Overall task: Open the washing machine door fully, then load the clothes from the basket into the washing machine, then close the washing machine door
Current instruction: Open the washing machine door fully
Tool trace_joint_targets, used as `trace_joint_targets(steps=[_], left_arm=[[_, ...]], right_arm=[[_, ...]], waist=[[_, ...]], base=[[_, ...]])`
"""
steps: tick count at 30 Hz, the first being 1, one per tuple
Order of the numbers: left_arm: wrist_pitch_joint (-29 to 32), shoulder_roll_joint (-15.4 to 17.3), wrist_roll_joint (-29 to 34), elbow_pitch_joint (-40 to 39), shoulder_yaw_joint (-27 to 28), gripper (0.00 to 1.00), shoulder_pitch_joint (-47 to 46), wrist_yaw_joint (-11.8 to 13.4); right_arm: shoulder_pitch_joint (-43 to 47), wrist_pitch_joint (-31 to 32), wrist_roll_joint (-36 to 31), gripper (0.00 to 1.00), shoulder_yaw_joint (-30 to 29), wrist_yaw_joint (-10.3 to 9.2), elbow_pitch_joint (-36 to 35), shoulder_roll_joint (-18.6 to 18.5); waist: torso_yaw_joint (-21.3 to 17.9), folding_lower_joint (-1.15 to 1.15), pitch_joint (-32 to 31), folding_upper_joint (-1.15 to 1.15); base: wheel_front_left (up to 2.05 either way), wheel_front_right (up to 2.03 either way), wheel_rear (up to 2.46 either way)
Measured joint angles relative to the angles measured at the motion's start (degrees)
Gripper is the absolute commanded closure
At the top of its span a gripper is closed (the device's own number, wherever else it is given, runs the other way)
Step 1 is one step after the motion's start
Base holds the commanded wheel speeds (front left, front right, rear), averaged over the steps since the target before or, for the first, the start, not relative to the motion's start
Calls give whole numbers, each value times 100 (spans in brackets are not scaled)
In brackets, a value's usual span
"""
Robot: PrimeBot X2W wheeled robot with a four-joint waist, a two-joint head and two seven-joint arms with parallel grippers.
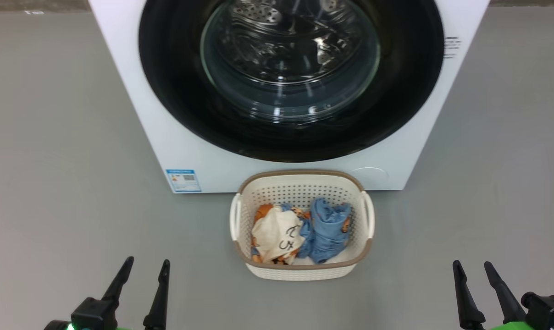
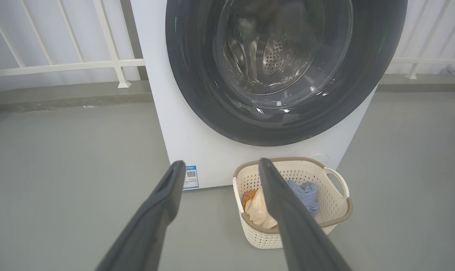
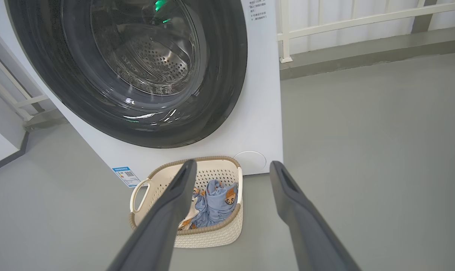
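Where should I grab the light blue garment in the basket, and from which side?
Pinch the raised, bunched fold on top of the light blue garment, coming straight down from above. It lies crumpled in the right half of the basket, and the perforated walls close off sideways approach. The cream garment touches its left edge, so stay right of centre.

It looks like a bare laundry corner on a balcony or in a test bay. A white washer (image 1: 135, 114) stands free on a smooth grey floor (image 1: 52, 183). Behind it a raised grey kerb (image 2: 61, 94) carries a white railing (image 2: 61, 68) against pale panels (image 2: 73, 26). A basket (image 1: 300, 181) of clothes (image 1: 325, 229) sits on the floor, right against the washer's front.
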Motion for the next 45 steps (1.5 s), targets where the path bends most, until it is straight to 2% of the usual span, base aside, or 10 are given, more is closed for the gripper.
trace_joint_targets(steps=[17,24,44,45], left_arm=[[0,-11,3,16,32,0,-5,-1],[0,-52,-200,-5,20,0,-5,-1],[0,-107,-302,12,-70,0,-6,-1],[0,-123,-314,12,-69,0,-6,-1]], right_arm=[[-4,0,0,0,5,0,-9,5],[-5,0,0,0,-1,0,-20,-3],[-23,0,104,0,81,0,-30,-1],[-40,0,145,23,108,0,-30,-2]], waist=[[-29,0,38,0],[-44,0,51,0],[-19,0,14,0],[-24,0,16,0]], base=[[122,122,-245],[94,94,-187],[11,11,-22],[0,0,0]])
